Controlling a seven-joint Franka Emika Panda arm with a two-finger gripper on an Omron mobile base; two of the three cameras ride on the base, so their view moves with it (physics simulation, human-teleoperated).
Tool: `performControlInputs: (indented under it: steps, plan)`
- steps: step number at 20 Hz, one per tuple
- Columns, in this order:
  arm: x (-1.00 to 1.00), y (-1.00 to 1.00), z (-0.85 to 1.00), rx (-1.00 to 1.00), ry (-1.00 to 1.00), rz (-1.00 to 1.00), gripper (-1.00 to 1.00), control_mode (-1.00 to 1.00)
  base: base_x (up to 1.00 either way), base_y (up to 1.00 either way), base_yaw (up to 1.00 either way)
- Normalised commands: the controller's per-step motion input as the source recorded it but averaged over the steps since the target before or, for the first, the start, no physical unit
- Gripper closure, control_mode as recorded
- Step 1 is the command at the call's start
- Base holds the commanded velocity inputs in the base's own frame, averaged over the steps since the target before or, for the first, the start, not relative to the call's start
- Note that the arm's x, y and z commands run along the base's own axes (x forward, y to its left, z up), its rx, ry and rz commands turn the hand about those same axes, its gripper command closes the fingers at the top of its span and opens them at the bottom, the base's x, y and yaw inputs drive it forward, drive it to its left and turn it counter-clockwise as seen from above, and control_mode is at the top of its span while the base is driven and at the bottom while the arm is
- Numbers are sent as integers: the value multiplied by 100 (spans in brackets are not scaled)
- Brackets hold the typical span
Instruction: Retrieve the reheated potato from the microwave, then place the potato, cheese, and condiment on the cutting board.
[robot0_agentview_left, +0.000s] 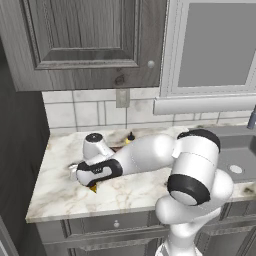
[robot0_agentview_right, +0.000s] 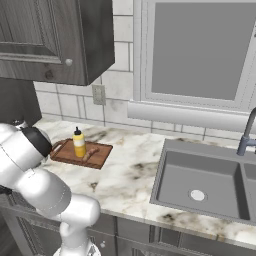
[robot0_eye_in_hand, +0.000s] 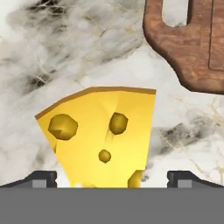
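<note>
Marble counter (robot0_agentview_right: 130, 170) runs under grey cabinets from the dark wall on the left to the sink (robot0_agentview_right: 205, 185) on the right. At the left end the gripper (robot0_eye_in_hand: 111, 177) stands open over the cheese (robot0_eye_in_hand: 103, 135), one fingertip on each side of the wedge, which rests on the stone just beside the handle end of the cutting board (robot0_eye_in_hand: 183, 48) and apart from it. On the board stand the condiment (robot0_agentview_right: 79, 143) and, touching or just beside it, the potato (robot0_agentview_right: 90, 154). Judging by this, potato and bottle are placed, and only the cheese is left to grasp and move across.
</note>
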Motion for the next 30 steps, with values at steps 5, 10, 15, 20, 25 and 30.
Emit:
performControlInputs:
  steps: [5, 10, 15, 20, 25, 30]
  plan:
    - [8, 1, -16, 0, 0, 0, -100, -100, 0, 0, 0]
    - [0, 1, -12, 0, 0, 0, 100, -100, 0, 0, 0]
    - [0, 0, 0, 0, 0, -2, 100, -100, 0, 0, 0]
    - [0, 0, 19, 0, 0, -5, 100, -100, 0, 0, 0]
    - [0, -2, 40, 0, 0, -6, 100, -100, 0, 0, 0]
    - [3, -9, 36, 0, 0, -7, 100, -100, 0, 0, 0]
